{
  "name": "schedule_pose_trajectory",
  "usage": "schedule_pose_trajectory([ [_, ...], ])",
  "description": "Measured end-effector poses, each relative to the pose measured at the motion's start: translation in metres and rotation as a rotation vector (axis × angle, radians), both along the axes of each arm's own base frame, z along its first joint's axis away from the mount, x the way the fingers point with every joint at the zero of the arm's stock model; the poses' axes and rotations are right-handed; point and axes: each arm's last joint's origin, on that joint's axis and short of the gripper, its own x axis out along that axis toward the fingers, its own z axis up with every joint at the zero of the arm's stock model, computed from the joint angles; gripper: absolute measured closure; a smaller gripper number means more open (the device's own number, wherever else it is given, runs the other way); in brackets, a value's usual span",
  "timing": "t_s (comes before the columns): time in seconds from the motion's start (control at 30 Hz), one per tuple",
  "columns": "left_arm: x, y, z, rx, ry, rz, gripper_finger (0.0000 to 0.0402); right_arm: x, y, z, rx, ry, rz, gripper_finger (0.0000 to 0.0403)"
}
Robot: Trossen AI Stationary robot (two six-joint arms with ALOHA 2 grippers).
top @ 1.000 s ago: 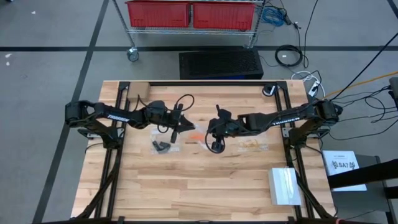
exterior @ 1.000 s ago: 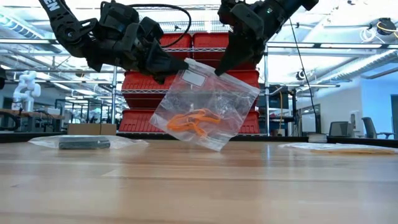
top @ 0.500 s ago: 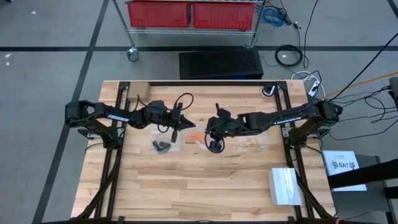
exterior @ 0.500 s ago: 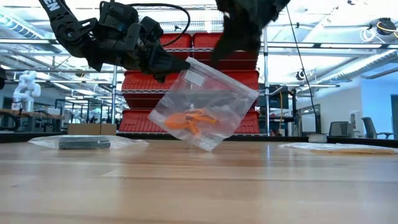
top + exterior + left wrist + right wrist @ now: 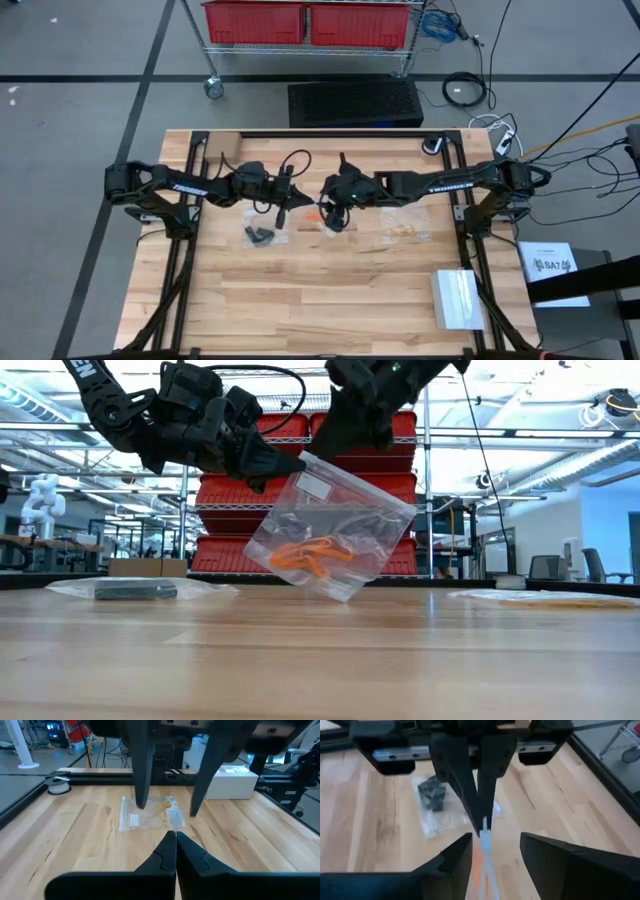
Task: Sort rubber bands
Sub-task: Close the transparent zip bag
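The worktop (image 5: pixel 330 300) already carries most of the result, judging by how things lie. In the high view a clear bag of black rubber bands (image 5: pixel 260 236) rests at about nine o'clock of the worktop's middle, and a clear bag of yellow-tan rubber bands (image 5: pixel 402 233) rests at about three o'clock. A white box (image 5: pixel 458 299) sits near the five o'clock corner, well apart from both. No loose bands show on the bare wood, though loops this small could escape the overhead view. What seems left is the third colour: closing or setting down the bag now in the air.

That clear bag (image 5: pixel 330 525) hangs tilted above the worktop's middle, its low corner just above the wood in the low view. The orange rubber bands (image 5: pixel 308 554) lie bunched in its lower half.

The left claw (image 5: pixel 290 463) is fully shut, pinching the bag's top edge at its upper corner, so the orange bands hang at about five o'clock below it in the low view. The right claw (image 5: pixel 492 851) stands open and grips nothing. It hovers close over the bag's top edge, with its fingers (image 5: pixel 452 862) either side of the bag's rim as seen from its own wrist.
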Motion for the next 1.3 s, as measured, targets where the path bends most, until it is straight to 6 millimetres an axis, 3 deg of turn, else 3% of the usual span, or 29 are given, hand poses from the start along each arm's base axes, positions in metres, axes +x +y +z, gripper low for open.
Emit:
schedule_pose_trajectory([
  [0.2, 0.0, 0.0, 0.0, 0.0, -0.001, 0.0, 0.0401, 0.004, -0.002, -0.006, 0.005, 0.009, 0.015, 0.0281],
  [0.47, 0.0, 0.0, 0.0, -0.002, 0.0, 0.001, 0.0401, 0.005, -0.002, -0.008, -0.014, 0.024, 0.027, 0.0391],
  [0.67, 0.0, 0.001, 0.0, 0.002, 0.001, 0.024, 0.0401, 0.003, -0.002, -0.01, -0.001, 0.049, 0.018, 0.0388],
  [1.3, -0.001, 0.004, 0.0, -0.005, 0.002, 0.039, 0.0402, -0.022, 0.016, -0.03, 0.087, 0.357, -0.032, 0.0394],
])
